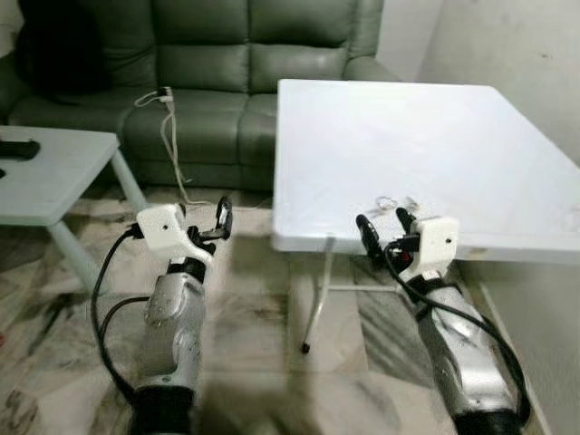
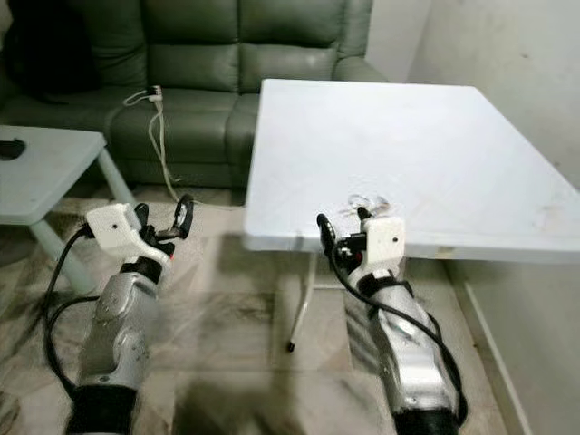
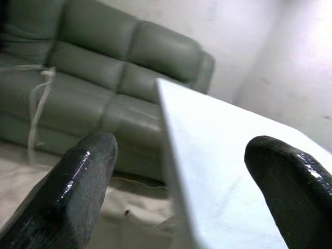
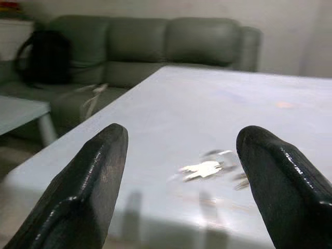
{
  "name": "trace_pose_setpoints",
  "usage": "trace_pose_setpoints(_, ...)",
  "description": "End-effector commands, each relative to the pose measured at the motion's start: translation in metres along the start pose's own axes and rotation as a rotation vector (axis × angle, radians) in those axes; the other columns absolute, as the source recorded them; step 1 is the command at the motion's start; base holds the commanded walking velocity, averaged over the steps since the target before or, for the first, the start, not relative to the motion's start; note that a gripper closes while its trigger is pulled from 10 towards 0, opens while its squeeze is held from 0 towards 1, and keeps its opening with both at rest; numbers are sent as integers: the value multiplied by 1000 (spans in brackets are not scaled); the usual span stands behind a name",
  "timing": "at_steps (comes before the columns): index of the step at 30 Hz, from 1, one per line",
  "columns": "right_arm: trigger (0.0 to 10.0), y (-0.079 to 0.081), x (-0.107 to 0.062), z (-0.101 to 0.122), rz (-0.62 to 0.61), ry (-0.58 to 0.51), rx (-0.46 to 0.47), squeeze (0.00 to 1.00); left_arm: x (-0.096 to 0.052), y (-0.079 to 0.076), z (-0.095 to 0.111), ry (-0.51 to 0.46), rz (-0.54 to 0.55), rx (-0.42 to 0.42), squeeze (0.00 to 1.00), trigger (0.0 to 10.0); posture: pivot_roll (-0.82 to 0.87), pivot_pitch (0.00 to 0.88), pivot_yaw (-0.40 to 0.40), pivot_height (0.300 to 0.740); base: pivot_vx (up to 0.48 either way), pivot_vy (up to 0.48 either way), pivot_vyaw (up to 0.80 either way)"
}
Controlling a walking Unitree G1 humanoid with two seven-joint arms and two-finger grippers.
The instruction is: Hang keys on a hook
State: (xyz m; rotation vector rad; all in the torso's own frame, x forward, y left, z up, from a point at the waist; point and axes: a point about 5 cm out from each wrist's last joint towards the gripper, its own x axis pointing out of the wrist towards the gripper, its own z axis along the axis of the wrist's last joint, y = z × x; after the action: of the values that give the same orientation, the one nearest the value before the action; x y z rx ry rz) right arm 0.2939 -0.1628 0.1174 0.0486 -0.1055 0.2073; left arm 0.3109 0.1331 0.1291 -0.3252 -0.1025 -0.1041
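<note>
Right gripper (image 1: 382, 225) hovers, fingers apart, at the table (image 1: 453, 136) edge, lined up on what look like keys (image 4: 205, 168); left gripper (image 1: 214, 220) idles, also spread.

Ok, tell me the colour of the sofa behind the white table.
The padded leather-look sofa is dark grey-green, seen best in the left eye view.

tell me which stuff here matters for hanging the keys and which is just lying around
For the job:
keys on the white table
right hand, open, just short of them

Lying about:
green sofa
white cable
low side table
black bag
</note>
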Motion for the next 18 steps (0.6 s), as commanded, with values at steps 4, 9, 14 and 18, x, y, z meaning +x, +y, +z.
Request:
trace_pose_setpoints(4, 10000, 7, 4, 6, 23, -26, 10, 0, 2, 6, 6, -12, 15, 16, 0, 10000, -2, 0, -66, 740, 322, 0, 0)
trace_pose_setpoints(9, 10000, 7, 4, 6, 25, -26, 10, 0, 2, 7, 6, -12, 17, 17, 0, 10000, -1, 0, -68, 740, 318, 0, 0)
trace_pose_setpoints(14, 10000, 7, 4, 6, 27, -25, 9, 0, 1, 7, 6, -12, 21, 16, 0, 10000, 0, 0, -70, 740, 313, 0, 0)
trace_pose_setpoints(18, 10000, 7, 4, 6, 29, -25, 8, 0, 1, 7, 6, -13, 23, 15, 0, 10000, 0, 0, -73, 740, 309, 0, 0)
